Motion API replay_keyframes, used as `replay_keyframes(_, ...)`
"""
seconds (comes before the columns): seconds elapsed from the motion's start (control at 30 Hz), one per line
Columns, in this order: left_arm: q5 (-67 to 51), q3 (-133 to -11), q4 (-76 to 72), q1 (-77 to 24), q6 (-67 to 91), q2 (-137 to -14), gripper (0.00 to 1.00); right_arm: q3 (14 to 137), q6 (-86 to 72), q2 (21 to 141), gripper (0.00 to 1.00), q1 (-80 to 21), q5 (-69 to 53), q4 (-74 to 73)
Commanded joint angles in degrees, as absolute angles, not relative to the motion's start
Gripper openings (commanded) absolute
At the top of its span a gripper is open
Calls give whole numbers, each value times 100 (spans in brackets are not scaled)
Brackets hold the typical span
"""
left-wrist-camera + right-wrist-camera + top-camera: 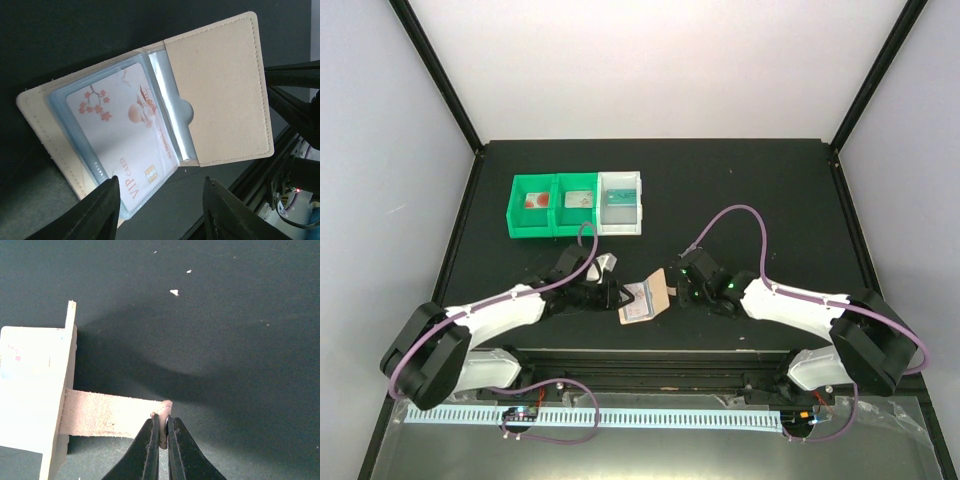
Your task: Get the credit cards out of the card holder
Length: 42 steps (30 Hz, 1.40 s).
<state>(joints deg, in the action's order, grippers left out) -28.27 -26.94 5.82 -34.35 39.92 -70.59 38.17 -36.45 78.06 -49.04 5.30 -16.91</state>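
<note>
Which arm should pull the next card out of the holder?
Left. The left pincer stands open at the VIP card in the card holder; the right pincer is shut on its tab.

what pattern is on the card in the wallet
White card with reddish blossoms and VIP lettering; clearest in the left wrist view.

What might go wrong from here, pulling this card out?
The right end effector holds only the tip of the narrow tan tab; a pull may slip it free. The white VIP card sits in a clear sleeve of the tan bifold card holder, so the open left end effector might pinch sleeve and card together.
</note>
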Motion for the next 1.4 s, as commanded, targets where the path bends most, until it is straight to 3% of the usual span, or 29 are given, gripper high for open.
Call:
replay_keyframes(0.0,-3304,-2991,108,-3439,3993,-7292,47,3770,-3664,7702,5,-4872,912,-1773)
replay_keyframes(0.27,-3592,-3460,-347,-3487,4069,-8128,43,3455,-3872,7650,6,-4871,1002,-1805)
replay_keyframes(0.5,-3767,-3736,-574,-3495,4048,-8589,43,3622,-3932,7010,20,-4876,1105,-2390)
replay_keyframes(0.63,-4017,-3858,-797,-3535,4173,-8885,41,3856,-4017,6558,23,-4878,789,-2502)
replay_keyframes(0.8,-4080,-3976,-886,-3588,4284,-9140,40,3629,-4014,6172,24,-4876,-134,-1511)
replay_keyframes(0.97,-3815,-3972,-496,-3564,4145,-8888,39,3538,-4172,6523,24,-4884,-1044,-674)
replay_keyframes(1.37,-3220,-3046,81,-3116,4065,-7973,41,3645,-4076,7978,22,-4881,-1285,-96)
